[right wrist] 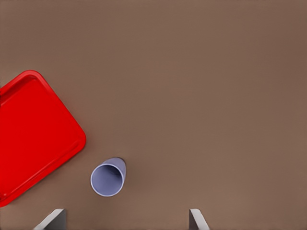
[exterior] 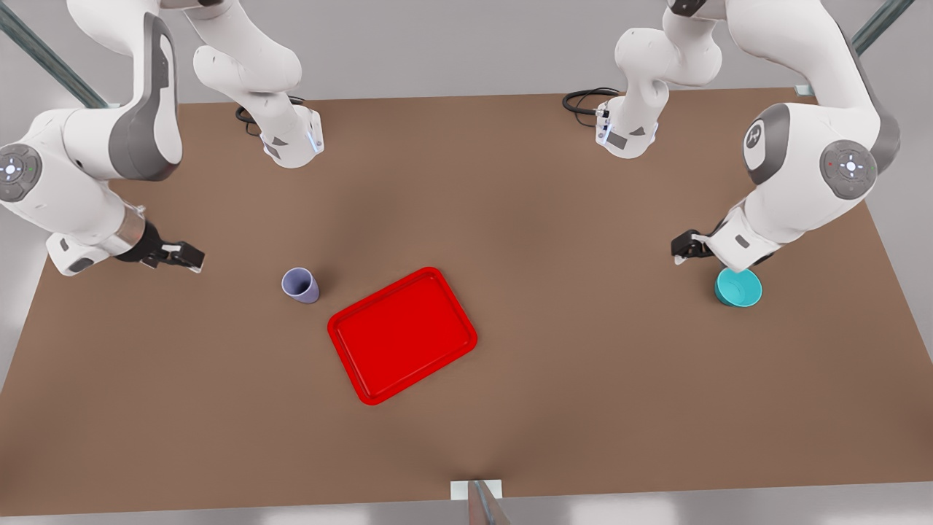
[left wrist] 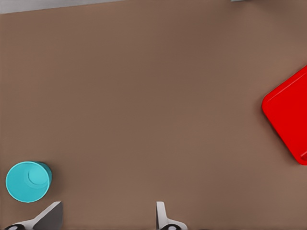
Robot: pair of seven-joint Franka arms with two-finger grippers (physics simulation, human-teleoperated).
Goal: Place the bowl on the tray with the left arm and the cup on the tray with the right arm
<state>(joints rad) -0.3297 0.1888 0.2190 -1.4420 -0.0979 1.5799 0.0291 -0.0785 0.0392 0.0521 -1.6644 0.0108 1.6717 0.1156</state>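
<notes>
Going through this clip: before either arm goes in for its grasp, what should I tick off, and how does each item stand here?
1. Tray bare, ready to receive: ok.
2. Bowl upright on the table, beside the left gripper: ok.
3. Cup upright, apart from the tray: ok.
4. Left gripper fingers spread, holding nothing: ok.
5. Right gripper fingers spread, holding nothing: ok.
6. Grippers centred over their targets: not ok; bowl and cup both sit off to one side in the wrist views.
</notes>
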